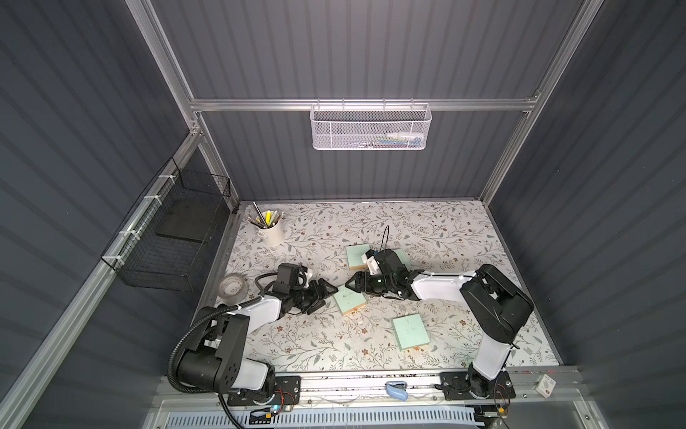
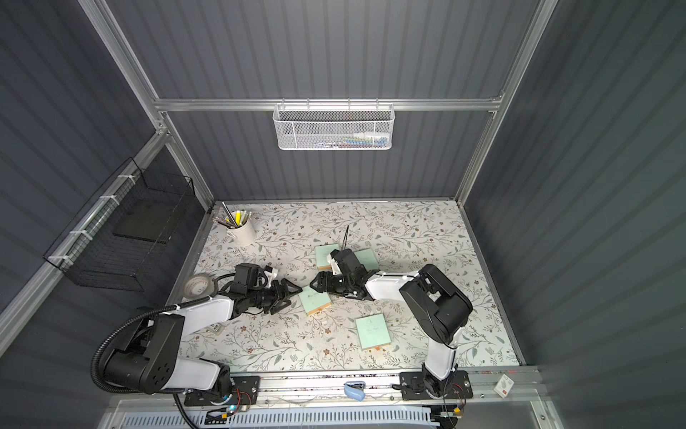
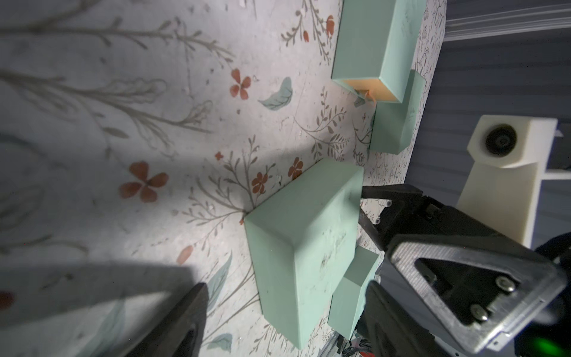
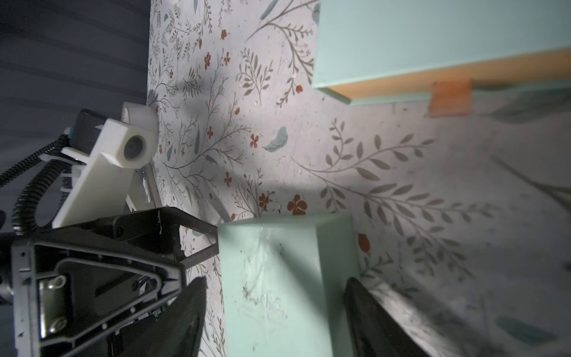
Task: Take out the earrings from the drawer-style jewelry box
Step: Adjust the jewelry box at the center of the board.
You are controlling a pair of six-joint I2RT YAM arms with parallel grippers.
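A mint-green drawer-style jewelry box [image 1: 349, 299] [image 2: 314, 300] lies mid-table, drawer shut, tan front edge toward the rail. My left gripper [image 1: 328, 293] [image 3: 287, 286] is open, its fingers straddling the box's left corner with a clear gap. My right gripper [image 1: 354, 289] [image 4: 275, 279] is open around the opposite end; one finger rests against the box's side and a thin strip of table shows at the other. Tiny whitish specks [image 1: 359, 322] [image 2: 326, 330] that look like earrings lie on the table just in front of the box.
Three more mint boxes: one front right [image 1: 411, 331] with an orange tab, two at the back [image 1: 358, 256] [image 1: 402, 256] partly under my right wrist. A white cup of pens [image 1: 271, 232], a tape roll [image 1: 233, 288], and a black wire basket [image 1: 174, 230] on the left wall.
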